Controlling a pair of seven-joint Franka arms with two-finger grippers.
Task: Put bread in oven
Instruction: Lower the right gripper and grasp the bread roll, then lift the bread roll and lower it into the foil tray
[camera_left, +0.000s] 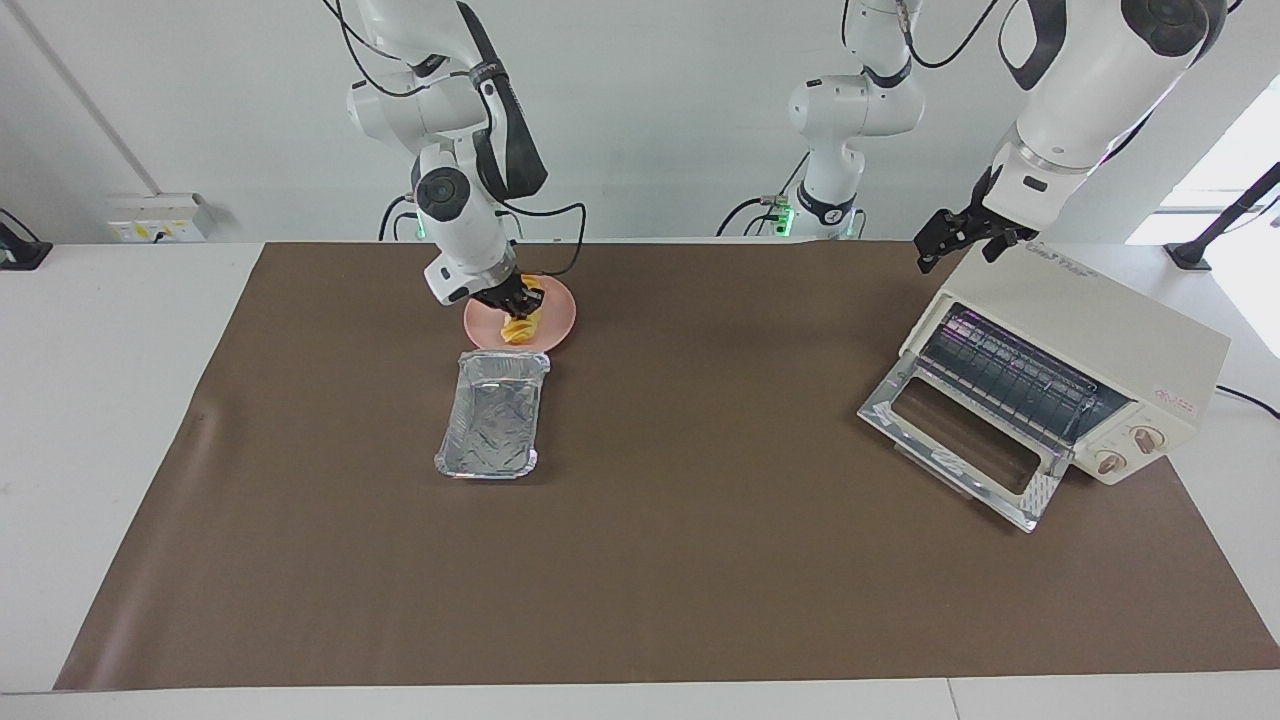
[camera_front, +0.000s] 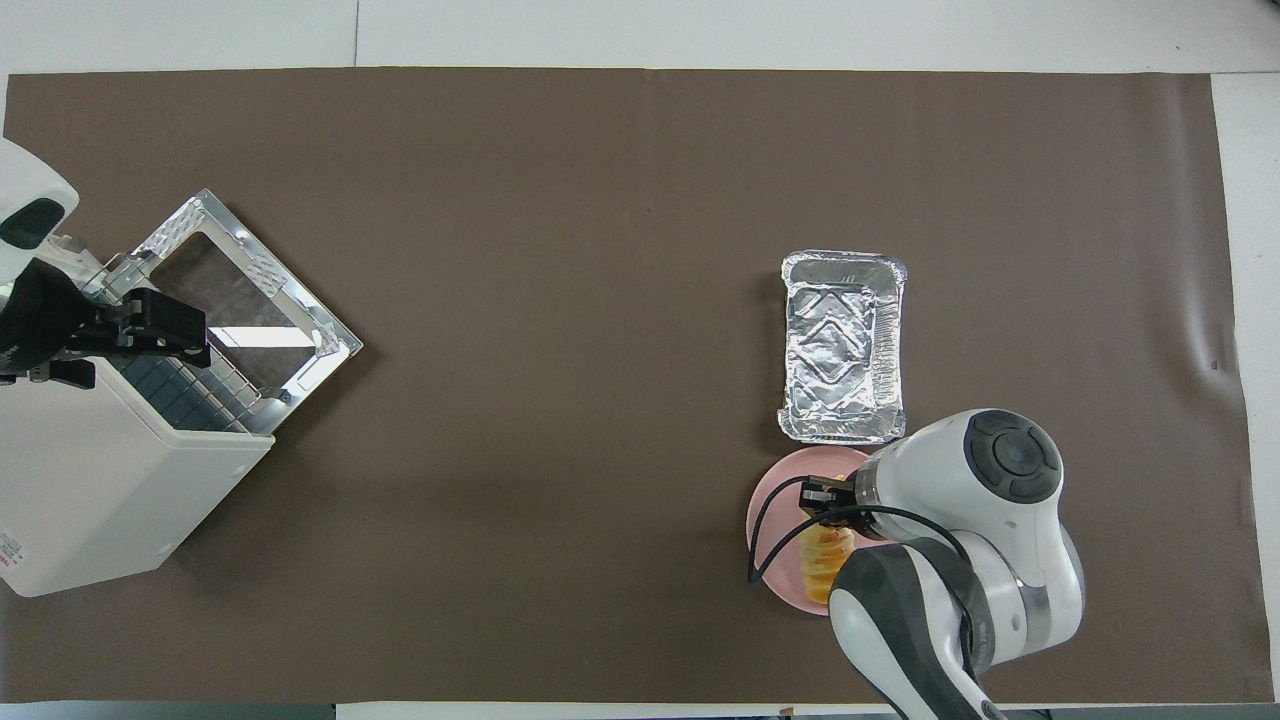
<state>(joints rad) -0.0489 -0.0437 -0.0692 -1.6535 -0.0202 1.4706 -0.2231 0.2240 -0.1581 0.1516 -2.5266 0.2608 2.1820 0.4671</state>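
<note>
Gripping: right gripper (camera_left: 519, 300) is closing its fingers across the bread (camera_left: 521, 325), grasping it on the pink plate (camera_left: 562, 322).
Bread lying: long axis is running toward and away from the robots, fingers straddling its width.
Waiting: left gripper (camera_left: 958, 238), fingers spread, is hanging over the oven (camera_left: 1090, 340).
Oven standing: door dropped open, at the left arm's end, well apart from the bread.

Robot lab: arms (camera_left: 450, 100), brown-matted table (camera_left: 700, 560), white walls.
</note>
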